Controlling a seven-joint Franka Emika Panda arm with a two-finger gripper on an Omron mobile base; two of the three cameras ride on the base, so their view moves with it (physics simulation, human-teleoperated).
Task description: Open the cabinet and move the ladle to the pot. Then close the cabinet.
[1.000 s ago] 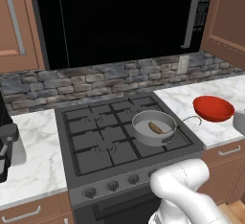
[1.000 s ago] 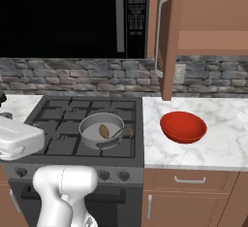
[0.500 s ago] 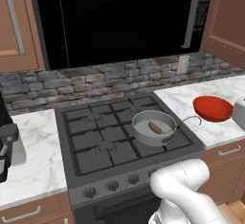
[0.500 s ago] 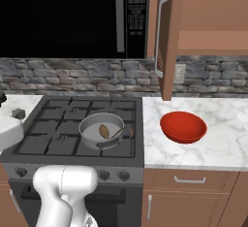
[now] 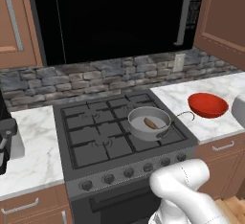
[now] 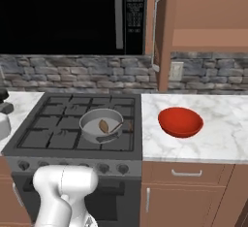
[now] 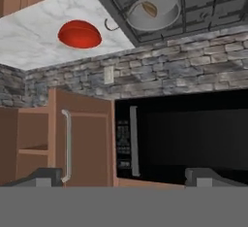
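Observation:
The cabinet [image 6: 162, 32] at the right has its door [image 7: 80, 143] swung open, silver bar handle [image 6: 156, 27] facing out, and bare shelves [image 7: 24, 146] show inside. The grey pot [image 5: 143, 133] sits on the stove's front right burner. The ladle [image 5: 150, 123] lies in it, brown scoop on the pale bottom and thin handle curving over the rim toward the counter. In the rolled-over hand view the pot [image 7: 167, 20] and ladle [image 7: 149, 8] are far off at the top. My gripper [image 7: 123, 178] is open and empty, well away from both, its fingertips [image 7: 48, 176] wide apart.
A red bowl [image 5: 207, 105] rests on the marble counter [image 6: 218, 138] right of the stove [image 5: 95, 137]. The black microwave [image 6: 63, 12] hangs above the burners. Another shut cabinet [image 5: 14, 22] is at the left, with a dark appliance [image 5: 5, 137] on the counter below it.
A white shape at the left edge of the right base view has slid left, almost out of frame. Pot, ladle, bowl and cabinet door have stayed put.

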